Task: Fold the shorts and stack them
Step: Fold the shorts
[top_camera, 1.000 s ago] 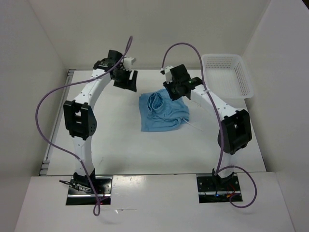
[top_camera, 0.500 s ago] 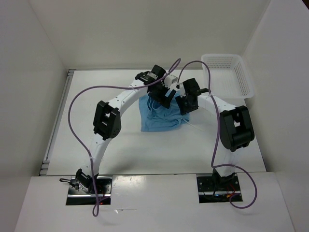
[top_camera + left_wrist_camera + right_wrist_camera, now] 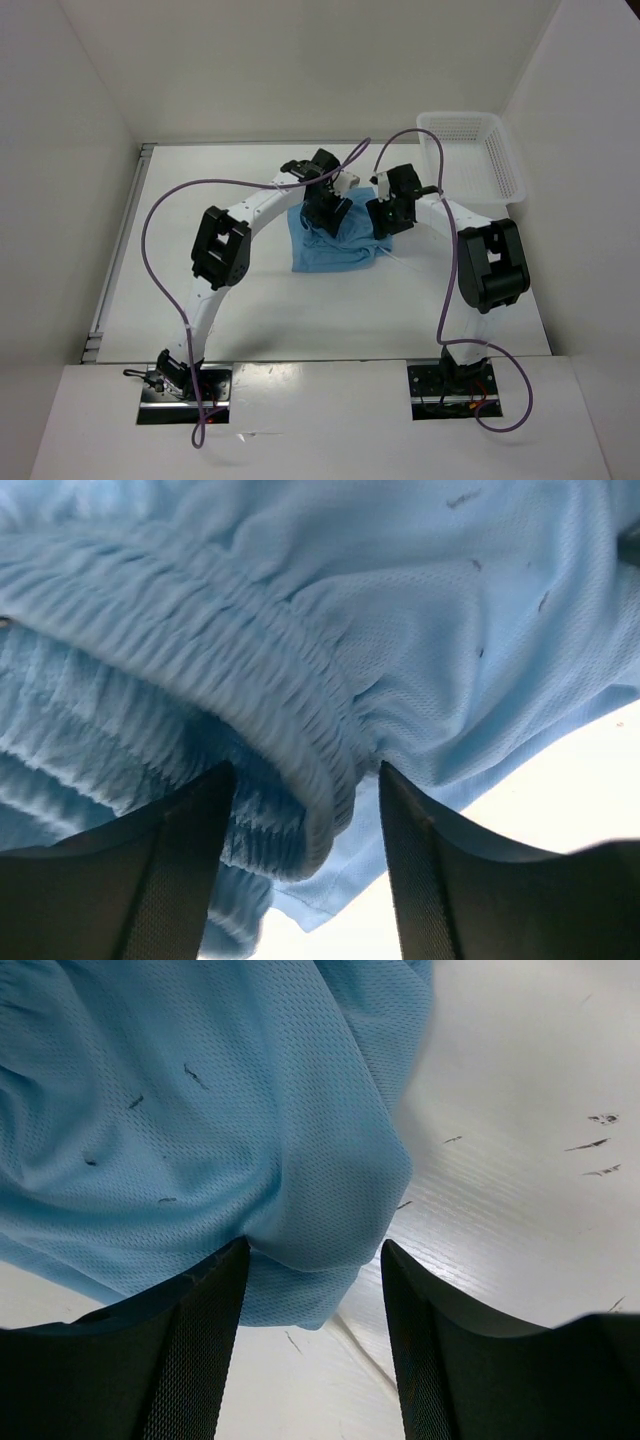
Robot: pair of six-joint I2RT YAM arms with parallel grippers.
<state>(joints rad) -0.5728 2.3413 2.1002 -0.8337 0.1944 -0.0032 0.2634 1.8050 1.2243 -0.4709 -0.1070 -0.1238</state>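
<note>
We find the sky-blue shorts (image 3: 335,245) lying bunched on the bench (image 3: 250,300), about midway between its left and right edges and nearer the far edge, well apart from the white mesh basket (image 3: 505,170) at the far right corner. The left gripper (image 3: 328,212) is down on the far part of the shorts, its jaws set wide with the gathered elastic waistband (image 3: 250,680) bulging between them. The right gripper (image 3: 390,215) is at the garment's right edge, jaws likewise wide, straddling a smooth fold of the fabric beside bare bench surface.
</note>
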